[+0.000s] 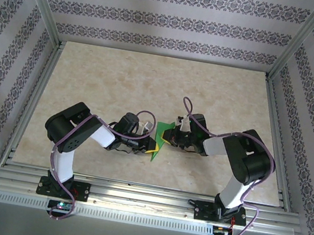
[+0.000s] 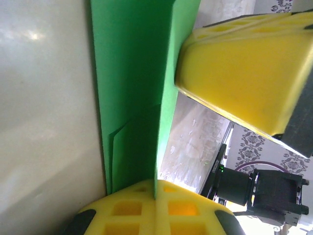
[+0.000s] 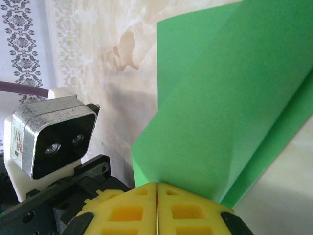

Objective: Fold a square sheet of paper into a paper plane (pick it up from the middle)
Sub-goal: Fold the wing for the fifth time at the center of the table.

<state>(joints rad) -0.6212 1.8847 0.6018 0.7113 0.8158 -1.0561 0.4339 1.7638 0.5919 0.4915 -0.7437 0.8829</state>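
Note:
The square sheet of paper (image 1: 159, 141) is bright green and folded into a narrow pointed shape with layered flaps, lying between the two arms at the table's middle. My left gripper (image 1: 151, 147) is shut on its near left edge. In the left wrist view the yellow pads (image 2: 186, 210) pinch a thin upright fold of the paper (image 2: 129, 73), and my right gripper's yellow fingers (image 2: 244, 68) press on the sheet further along. My right gripper (image 1: 170, 135) is shut on the paper's right side. Its pads (image 3: 195, 213) close on the green fold (image 3: 225, 98).
A pale marble-patterned table top (image 1: 150, 86) lies under the paper, framed by aluminium rails (image 1: 132, 192) and patterned walls. The left arm's wrist camera block (image 3: 49, 142) sits close to the right gripper's left side. The two grippers are nearly touching.

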